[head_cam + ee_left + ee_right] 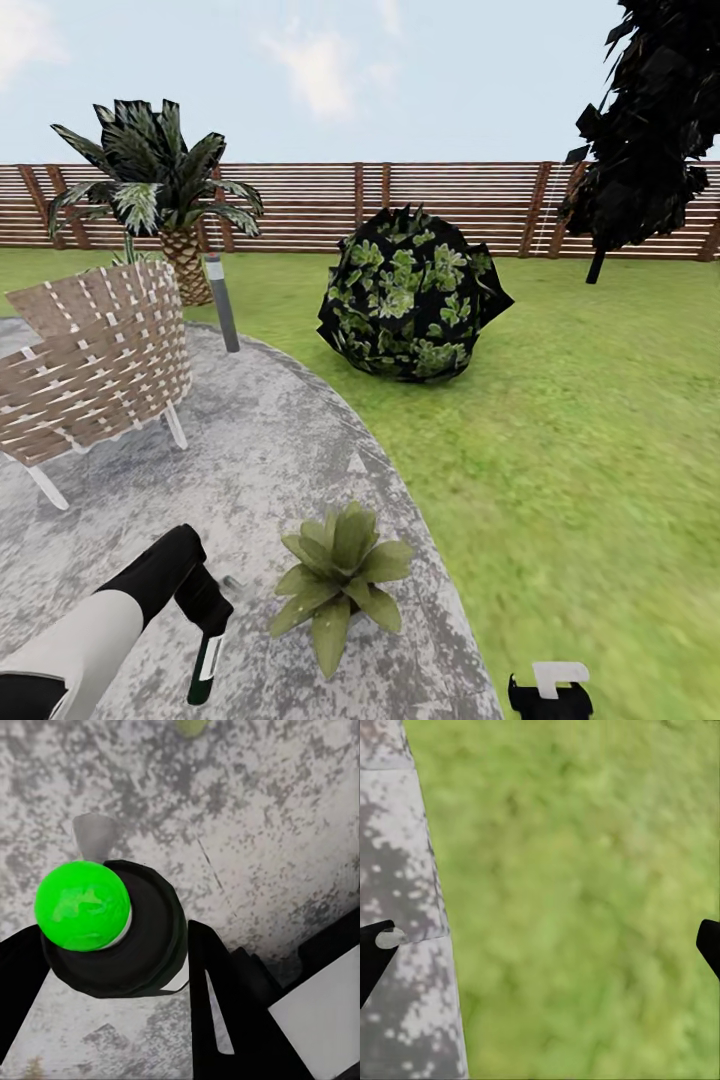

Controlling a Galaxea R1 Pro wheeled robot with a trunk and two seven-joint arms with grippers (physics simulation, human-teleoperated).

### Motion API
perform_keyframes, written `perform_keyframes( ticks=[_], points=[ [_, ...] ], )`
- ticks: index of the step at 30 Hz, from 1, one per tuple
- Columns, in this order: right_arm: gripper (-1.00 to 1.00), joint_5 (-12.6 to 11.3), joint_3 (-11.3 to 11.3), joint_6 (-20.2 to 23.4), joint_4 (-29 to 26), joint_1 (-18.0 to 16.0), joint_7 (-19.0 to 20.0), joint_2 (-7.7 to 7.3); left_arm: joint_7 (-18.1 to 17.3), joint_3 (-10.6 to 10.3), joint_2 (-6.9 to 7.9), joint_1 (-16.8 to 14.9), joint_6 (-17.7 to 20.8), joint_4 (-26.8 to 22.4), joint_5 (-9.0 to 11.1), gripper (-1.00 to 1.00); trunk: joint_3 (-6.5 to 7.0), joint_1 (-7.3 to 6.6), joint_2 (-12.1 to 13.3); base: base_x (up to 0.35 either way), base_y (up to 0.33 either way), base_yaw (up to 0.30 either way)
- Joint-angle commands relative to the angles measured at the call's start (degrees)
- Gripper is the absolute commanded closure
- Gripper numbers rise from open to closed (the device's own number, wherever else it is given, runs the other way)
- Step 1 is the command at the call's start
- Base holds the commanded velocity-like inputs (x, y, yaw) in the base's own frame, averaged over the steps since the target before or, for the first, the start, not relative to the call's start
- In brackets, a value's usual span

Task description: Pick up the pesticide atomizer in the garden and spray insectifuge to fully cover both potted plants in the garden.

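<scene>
My left gripper (205, 612) is shut on the pesticide atomizer (206, 668), a slim dark green bottle with a white label that hangs down over the stone patio (280, 440). In the left wrist view the atomizer (142, 937) sits end-on between the black fingers (217, 1005), its pale grey head (94, 836) pointing away. One potted plant (340, 580), a low rosette of broad green leaves, stands on the patio just right of the bottle. The second potted plant is out of view. My right gripper (550, 692) hangs open (540, 945) over the patio edge and lawn (585, 907).
A woven wicker chair (100, 360) stands at left on the patio, with a grey post (222, 302) and a palm (160, 200) behind it. A dark leafy bush (410, 295) sits on the lawn (580, 430). A dark tree (650, 120) stands by the slat fence (450, 205).
</scene>
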Motion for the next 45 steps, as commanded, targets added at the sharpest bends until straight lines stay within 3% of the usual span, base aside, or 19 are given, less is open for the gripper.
perform_keyframes(
  ticks=[1,8,11,13,16,19,22,26,29,33,36,38,41,45],
  points=[
    [-1.0,-0.6,0.5,-0.3,0.0,0.0,-0.1,0.01,-0.4,-0.1,0.28,0.0,0.3,0.1,-0.3,1.0,-0.05,0.0,0.0,0.021,0.015,-0.003],
    [-1.0,-0.6,0.5,-0.3,0.1,0.0,-0.1,-0.04,-0.7,0.0,2.48,1.3,-0.8,0.8,-0.2,1.0,-0.05,0.0,0.0,0.002,0.002,0.0],
    [-1.0,-0.6,0.5,-0.3,0.1,0.0,-0.1,-0.01,-0.6,-0.1,2.22,3.6,-1.7,0.1,-0.2,1.0,-0.05,0.0,0.0,0.0,0.0,0.0],
    [-1.0,-0.6,0.5,-0.2,0.1,0.0,-0.1,-0.05,-0.7,0.0,1.89,3.9,-1.8,0.0,-0.2,1.0,-0.05,0.0,0.0,0.0,0.0,0.0],
    [-1.0,-0.6,0.5,-0.2,0.1,0.0,-0.1,-0.07,-0.7,0.0,0.12,4.0,-1.9,-0.1,-0.4,1.0,-0.05,0.0,0.0,0.0,0.0,0.0],
    [-1.0,-0.6,0.5,-0.2,0.1,0.0,-0.1,-0.08,-0.5,-0.1,0.12,4.1,-2.0,0.1,-1.1,1.0,-0.05,0.0,0.0,0.0,0.0,0.0],
    [-1.0,-0.5,0.5,-0.2,0.1,0.0,-0.1,-0.08,-0.5,0.0,3.65,4.2,-2.1,0.6,-1.3,1.0,-0.05,0.0,0.0,0.0,0.0,0.0],
    [-1.0,-0.5,0.5,-0.2,0.1,0.0,-0.1,-0.08,-0.4,-0.2,4.21,4.4,-2.2,0.8,-1.2,1.0,-0.05,0.0,0.0,0.0,0.0,0.0],
    [-1.0,-0.5,0.5,-0.2,0.1,0.0,-0.1,-0.19,-1.1,-4.1,3.36,3.9,-2.1,-0.1,-0.9,1.0,-0.05,0.0,0.0,0.0,0.0,0.0],
    [-1.0,-0.5,0.5,-0.2,0.1,0.0,-0.1,-0.25,-5.6,-4.8,1.5,3.3,-2.0,-3.1,-1.2,1.0,-0.05,0.0,0.0,0.0,0.0,0.0],
    [-1.0,-0.5,0.5,-0.2,0.1,0.0,-0.1,-0.43,-7.7,-5.0,0.98,2.2,-1.5,-7.9,-1.3,1.0,-0.05,0.0,0.0,0.0,0.0,0.0],
    [-1.0,-0.5,0.5,-0.2,0.1,0.0,-0.1,-0.48,-8.0,-5.5,0.88,1.1,-1.4,-8.6,-1.3,1.0,-0.05,0.0,0.0,0.0,0.0,0.0],
    [-1.0,-0.5,0.5,-0.2,0.1,0.0,-0.1,-0.51,-10.8,-9.9,0.87,-0.7,-1.2,-9.1,-1.3,1.0,-0.05,0.0,0.0,0.0,0.0,0.0],
    [-1.0,-0.4,0.5,-0.2,0.1,0.0,-0.2,-0.53,-14.5,-13.7,1.42,-2.8,-1.2,-8.8,-1.3,1.0,-0.05,0.0,0.0,0.0,0.0,0.0]
  ],
)
